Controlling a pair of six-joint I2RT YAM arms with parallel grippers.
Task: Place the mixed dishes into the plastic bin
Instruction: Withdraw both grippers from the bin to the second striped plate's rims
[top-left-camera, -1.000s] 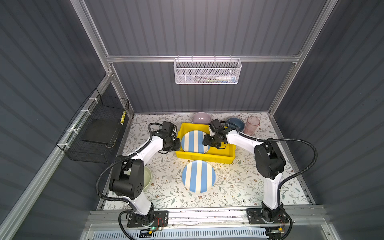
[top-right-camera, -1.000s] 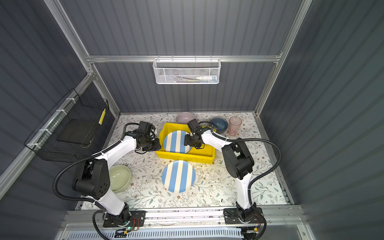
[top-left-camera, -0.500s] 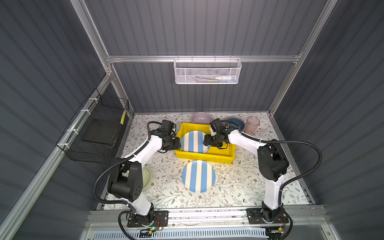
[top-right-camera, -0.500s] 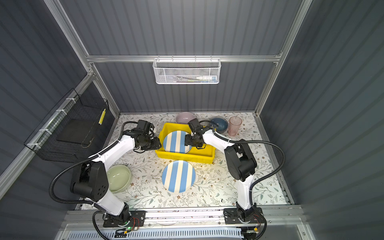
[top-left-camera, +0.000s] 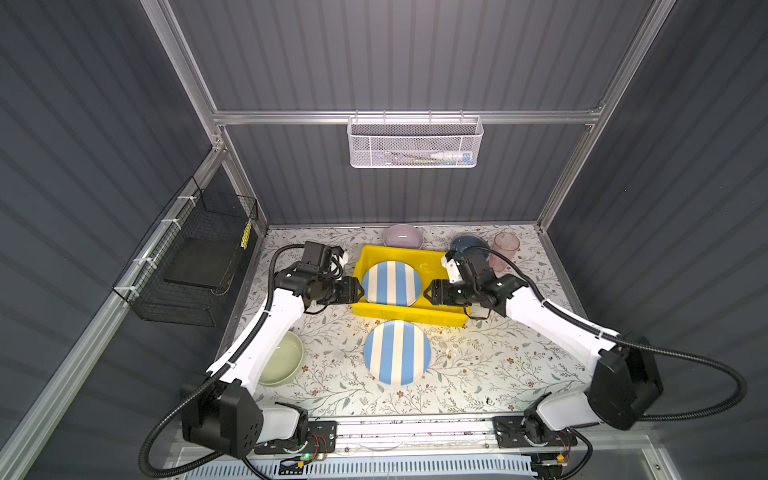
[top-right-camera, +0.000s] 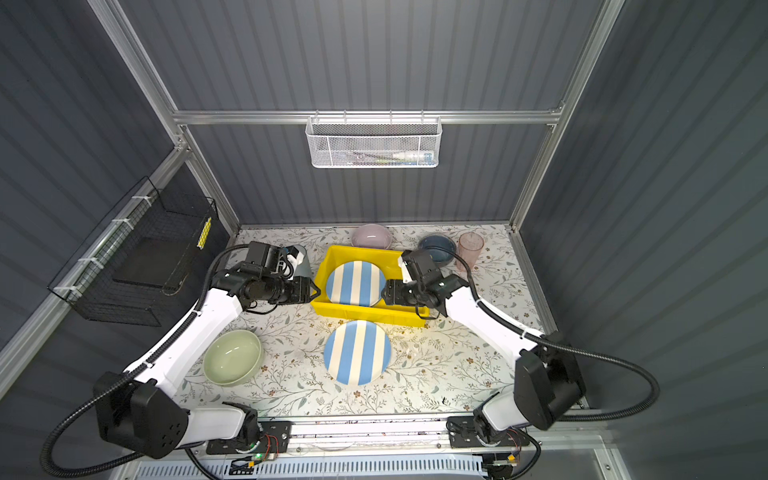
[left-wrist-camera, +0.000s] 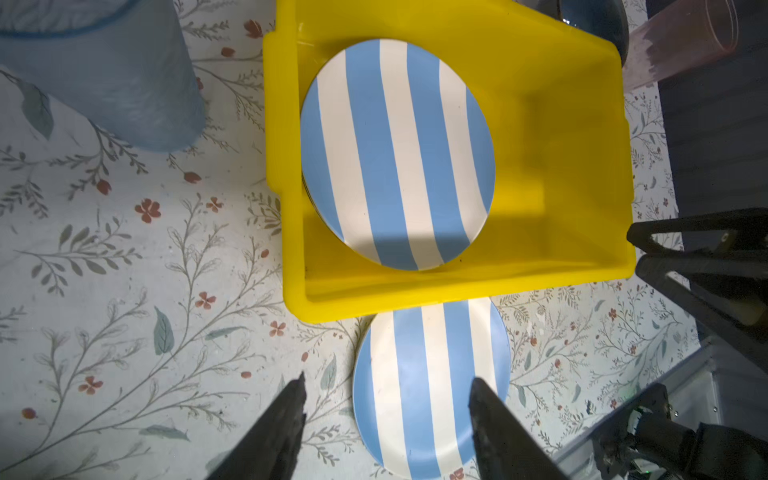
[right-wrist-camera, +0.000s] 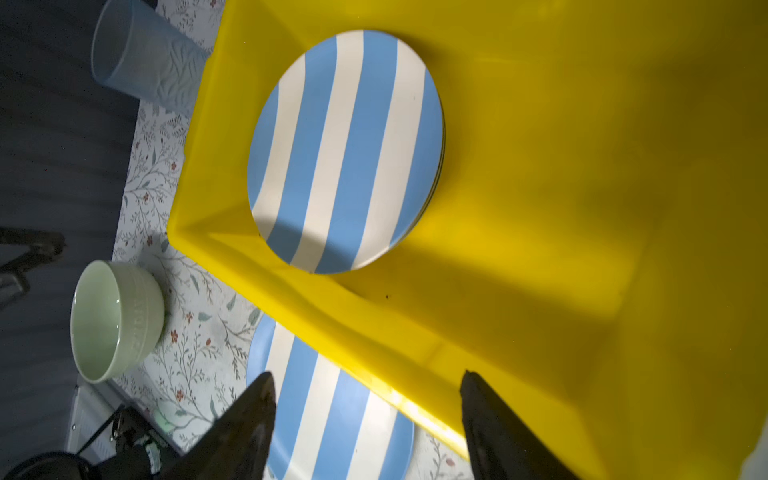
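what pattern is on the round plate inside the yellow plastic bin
Broad blue and white stripes on the round plate, clearest in the left wrist view.

You had both top views high above the front edge of the table (top-left-camera: 478, 374), looking down toward the back wall (top-right-camera: 374, 199), taking in the whole surface. Your left wrist camera looked across the yellow bin (left-wrist-camera: 561, 145) from its left end; your right wrist camera sat closer, over its right end. Both shared the inner striped plate (right-wrist-camera: 345, 149) and outer striped plate (left-wrist-camera: 432, 386).
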